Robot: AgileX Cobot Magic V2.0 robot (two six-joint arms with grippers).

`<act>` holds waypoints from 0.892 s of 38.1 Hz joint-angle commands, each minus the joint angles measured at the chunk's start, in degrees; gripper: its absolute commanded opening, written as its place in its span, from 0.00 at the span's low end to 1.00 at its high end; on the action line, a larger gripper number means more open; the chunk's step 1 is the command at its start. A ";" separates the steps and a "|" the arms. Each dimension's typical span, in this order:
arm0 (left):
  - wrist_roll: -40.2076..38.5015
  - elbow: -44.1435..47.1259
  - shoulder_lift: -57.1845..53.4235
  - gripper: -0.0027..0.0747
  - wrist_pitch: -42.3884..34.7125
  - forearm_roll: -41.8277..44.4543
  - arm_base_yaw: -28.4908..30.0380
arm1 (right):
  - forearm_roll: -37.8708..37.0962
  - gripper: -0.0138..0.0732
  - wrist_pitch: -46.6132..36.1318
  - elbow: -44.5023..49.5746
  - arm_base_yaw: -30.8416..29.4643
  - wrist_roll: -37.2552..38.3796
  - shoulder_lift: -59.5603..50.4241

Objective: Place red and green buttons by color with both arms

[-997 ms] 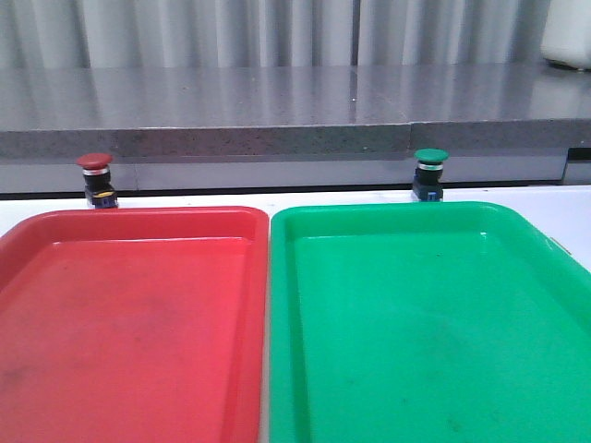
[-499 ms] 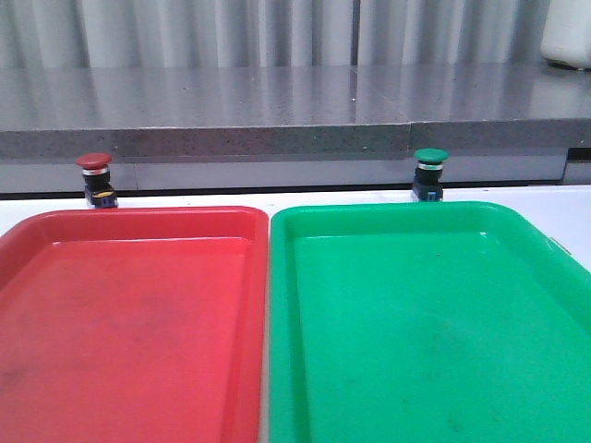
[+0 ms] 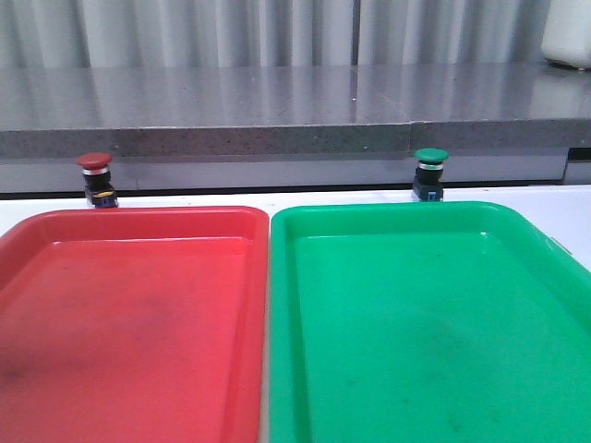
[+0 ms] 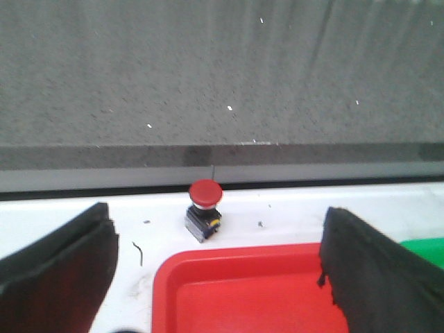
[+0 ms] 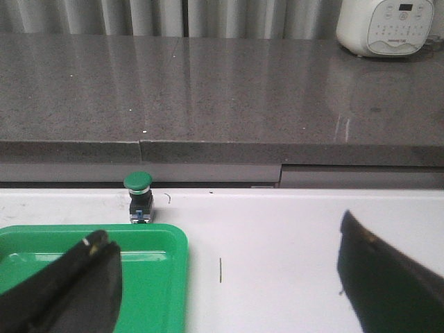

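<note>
Nothing is placed yet: the red button (image 3: 94, 179) and green button (image 3: 429, 173) are sitting on the surface just behind the red tray (image 3: 129, 221) and green tray (image 3: 397, 214). Both arms' jaws are hanging released, grasping nothing.

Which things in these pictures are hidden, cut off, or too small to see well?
- Red tray and green tray: near ends cut off by the front view's bottom edge.
- Both arms: absent from the front view.
- Left gripper and right gripper: only finger parts show, cut by the wrist frames.
- Red button and green button: body markings too small.
</note>
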 commanded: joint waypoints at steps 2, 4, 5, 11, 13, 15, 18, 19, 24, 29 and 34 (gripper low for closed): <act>-0.32 -11.25 8.77 0.76 5.07 0.14 -1.89 | 0.03 0.90 -4.55 -2.15 -0.39 -0.27 0.76; -0.32 -15.12 12.60 0.76 8.42 0.14 -1.89 | 0.03 0.90 -4.55 -2.15 -0.39 -0.27 0.76; -0.32 -17.26 14.81 0.76 10.15 0.14 -1.89 | 0.03 0.90 -4.55 -2.15 -0.39 -0.27 0.76; -0.32 -28.57 26.72 0.76 17.83 0.14 -1.46 | 0.03 0.90 -4.61 -2.15 -0.39 -0.27 0.76; -0.32 -31.88 30.24 0.76 19.76 0.14 -1.46 | 0.03 0.90 -4.61 -2.15 -0.39 -0.27 0.76; -0.32 -35.44 34.01 0.76 21.79 0.14 -1.46 | 0.03 0.90 -4.61 -2.15 -0.39 -0.27 0.76; -0.32 -39.83 38.71 0.76 23.72 0.28 -1.25 | 0.03 0.90 -4.61 -2.15 -0.39 -0.27 0.76; -0.32 -40.88 39.90 0.76 24.01 0.28 -0.98 | 0.03 0.90 -4.61 -2.15 -0.39 -0.27 0.76; -0.58 -46.10 46.27 0.76 24.59 0.17 0.02 | 0.03 0.90 -4.61 -2.15 -0.39 -0.27 0.76; -0.58 -50.52 51.37 0.76 24.71 0.17 0.95 | 0.03 0.90 -4.55 -2.15 -0.39 -0.27 0.76; -0.58 -54.70 55.30 0.76 24.90 0.17 0.95 | 0.03 0.90 -4.60 -2.15 -0.39 -0.27 0.76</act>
